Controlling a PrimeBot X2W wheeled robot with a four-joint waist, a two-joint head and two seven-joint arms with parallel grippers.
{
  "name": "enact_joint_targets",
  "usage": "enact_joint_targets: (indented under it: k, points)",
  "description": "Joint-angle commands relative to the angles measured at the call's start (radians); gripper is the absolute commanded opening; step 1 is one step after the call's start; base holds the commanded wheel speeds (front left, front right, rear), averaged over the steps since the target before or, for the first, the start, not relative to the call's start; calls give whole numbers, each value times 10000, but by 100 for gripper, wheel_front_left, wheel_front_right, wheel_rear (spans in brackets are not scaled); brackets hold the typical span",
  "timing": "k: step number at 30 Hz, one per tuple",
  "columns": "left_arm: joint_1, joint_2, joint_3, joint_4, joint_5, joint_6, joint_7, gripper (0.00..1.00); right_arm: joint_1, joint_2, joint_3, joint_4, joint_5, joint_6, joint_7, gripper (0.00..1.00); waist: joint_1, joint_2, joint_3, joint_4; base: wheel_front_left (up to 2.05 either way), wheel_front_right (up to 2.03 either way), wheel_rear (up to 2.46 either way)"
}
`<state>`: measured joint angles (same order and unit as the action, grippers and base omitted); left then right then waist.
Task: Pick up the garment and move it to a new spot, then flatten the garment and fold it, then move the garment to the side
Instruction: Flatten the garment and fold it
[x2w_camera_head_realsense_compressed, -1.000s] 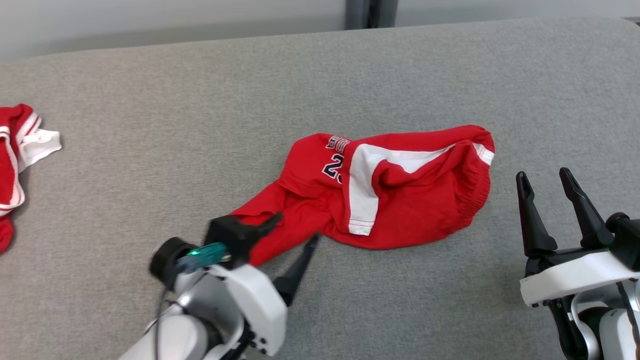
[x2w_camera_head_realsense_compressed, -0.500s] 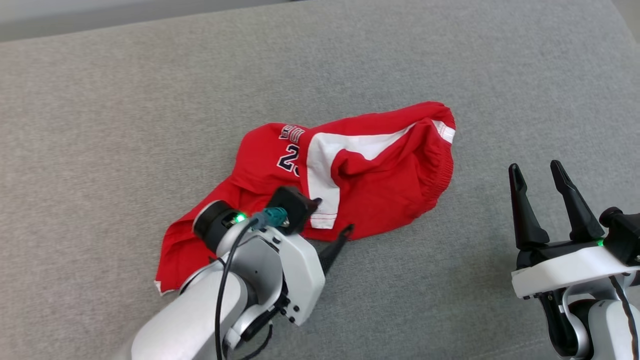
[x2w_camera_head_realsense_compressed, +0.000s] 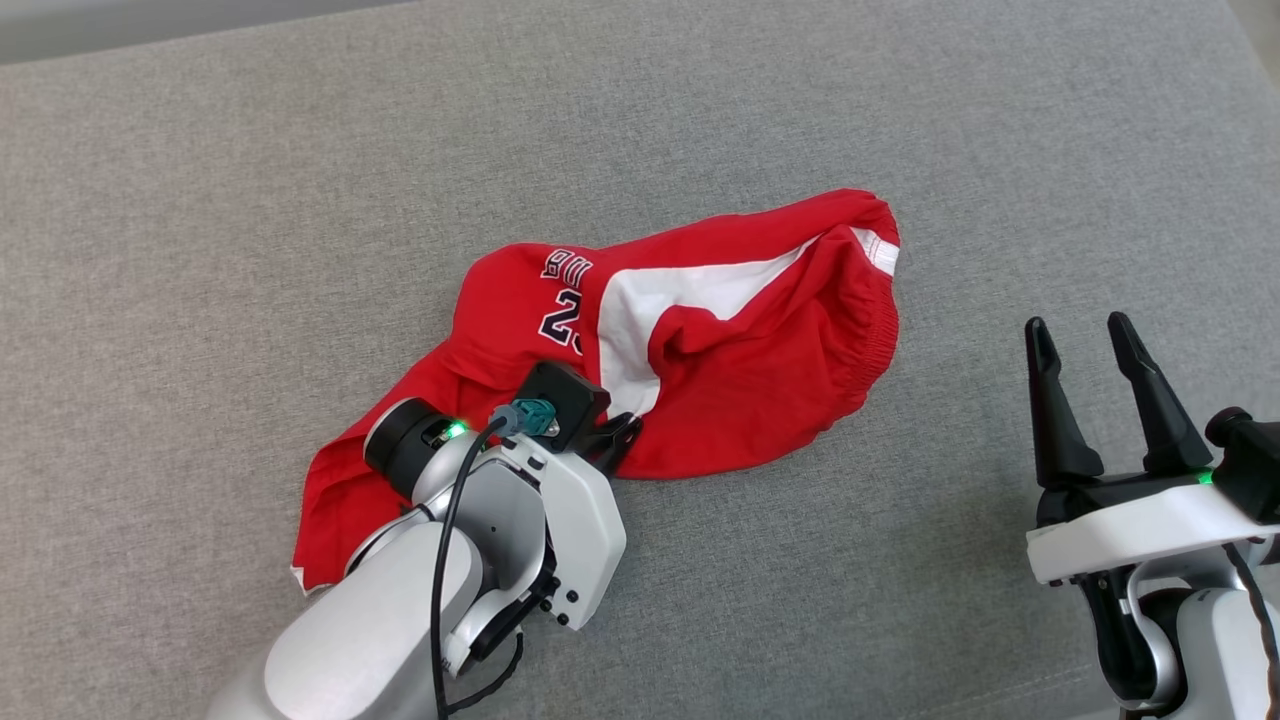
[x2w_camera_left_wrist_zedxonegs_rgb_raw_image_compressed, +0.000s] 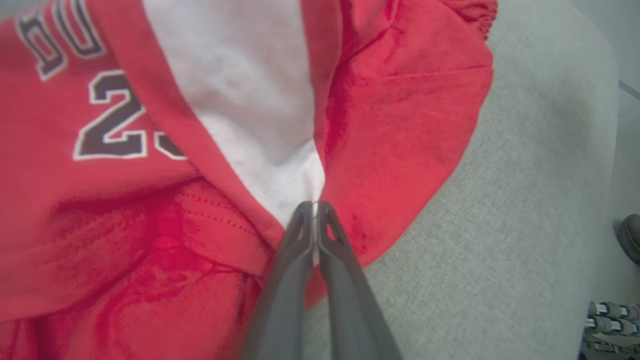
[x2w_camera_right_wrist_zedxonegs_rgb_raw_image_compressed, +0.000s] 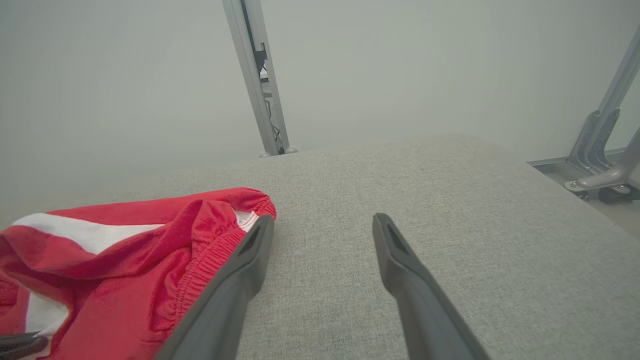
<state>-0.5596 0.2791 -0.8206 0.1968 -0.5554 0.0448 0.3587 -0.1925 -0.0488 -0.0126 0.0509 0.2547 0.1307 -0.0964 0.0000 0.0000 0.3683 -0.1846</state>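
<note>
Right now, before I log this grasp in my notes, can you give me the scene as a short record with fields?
surface: grey fabric surface
item: red garment, crumpled, white panel and dark number showing, lying on the surface
left arm: left gripper shut, pinching the garment's near edge where the white panel meets red
right arm: right gripper open, holding nothing, apart from the garment
task stage: gripped; not yet flattened or folded

Grey woven upholstery (x2w_camera_head_realsense_compressed: 300, 200) stretches beneath the right claw (x2w_camera_right_wrist_zedxonegs_rgb_raw_image_compressed: 324, 220) and far ahead of it. Past the far edge, a slim metal post (x2w_camera_right_wrist_zedxonegs_rgb_raw_image_compressed: 255, 75) rises against a pale wall (x2w_camera_right_wrist_zedxonegs_rgb_raw_image_compressed: 425, 65). Angled metal brackets (x2w_camera_right_wrist_zedxonegs_rgb_raw_image_compressed: 600, 145) stand off to the claw's right.
</note>
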Motion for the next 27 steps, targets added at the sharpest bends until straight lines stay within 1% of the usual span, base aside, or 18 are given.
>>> enact_joint_targets:
  k: [1, 6, 9, 14, 16, 18, 19, 20, 22, 27]
  points:
    - [-182, 75, 11, 22, 99, -18, -110, 0, -108, -39, -62, 22, 4, 1, -70, 100, 0, 0, -6, 37, 0, 0, 0]
    - [-263, 99, -45, 44, 191, -54, -287, 0, -452, -36, -175, 176, -133, 1, 20, 100, 0, 0, -45, 183, 0, 0, 0]
    - [-264, 68, -19, 46, 264, 16, -560, 0, -658, -39, -145, 300, -162, 1, 102, 100, 0, 0, -87, 260, 0, 0, 0]
    - [-281, 33, -22, -79, 308, 59, -793, 0, -1196, -75, 101, 1022, -10, 1, 389, 100, 0, 0, -113, 427, 0, 0, 0]
    - [-316, 38, -39, -112, 334, 62, -838, 0, -1525, -146, 262, 1484, 278, 1, 482, 100, 0, 0, -91, 506, 0, 0, 0]
    - [-384, -4, -85, -151, 362, 68, -862, 0, -2024, -290, 490, 2352, 842, 2, 592, 100, 0, 0, -25, 648, 0, 0, 0]
    - [-384, -4, -85, -151, 362, 68, -862, 0, -2024, -290, 490, 2352, 842, 2, 592, 100, 0, 0, -25, 648, 0, 0, 0]
    - [-389, -6, -92, -152, 366, 77, -877, 0, -2212, -385, 592, 2645, 976, 1, 607, 100, 0, 0, 2, 681, 0, 0, 0]
    - [-387, 29, -107, -99, 338, 76, -861, 0, -2914, -477, 1022, 3734, 2112, 1, 714, 100, 0, 0, 133, 809, 0, 0, 0]
    - [-436, 38, -122, -50, 323, 72, -915, 0, -3574, -692, 1635, 4693, 3220, 1, 693, 100, 0, 0, 269, 957, 0, 0, 0]
